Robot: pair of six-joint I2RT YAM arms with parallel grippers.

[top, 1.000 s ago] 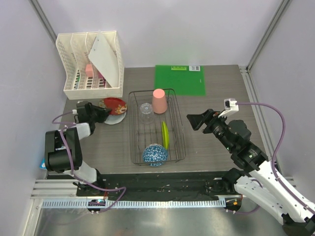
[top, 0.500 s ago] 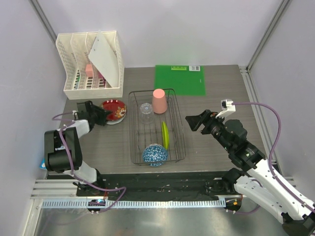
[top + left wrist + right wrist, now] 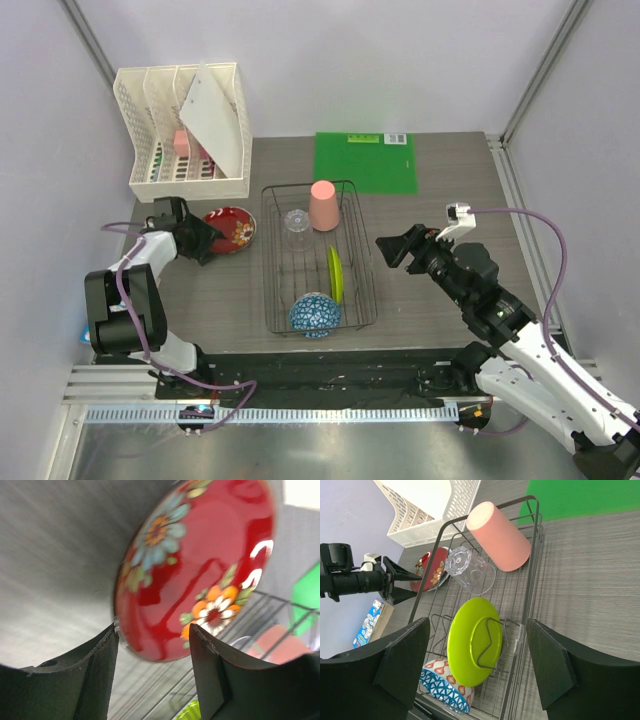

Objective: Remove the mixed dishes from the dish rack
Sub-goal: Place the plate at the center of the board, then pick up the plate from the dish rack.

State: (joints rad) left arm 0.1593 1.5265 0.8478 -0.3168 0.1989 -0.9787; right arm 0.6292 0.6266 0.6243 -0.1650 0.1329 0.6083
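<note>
Jaws of the left gripper (image 3: pixel 204 240), left of centre, stand parted at the rim of the dark red patterned plate (image 3: pixel 229 228), which lies on a white plate; whether they touch it I cannot tell. Mid-frame, the dish rack (image 3: pixel 265 250) holds the clear glass tumbler (image 3: pixel 296 222) and salmon-pink cup (image 3: pixel 323 205) at its upper end, the yellow-green plate (image 3: pixel 335 273) on edge, and the blue-and-white bowl (image 3: pixel 315 313) at its lower end. To the right, the right gripper (image 3: pixel 386 252) is spread wide, empty.
</note>
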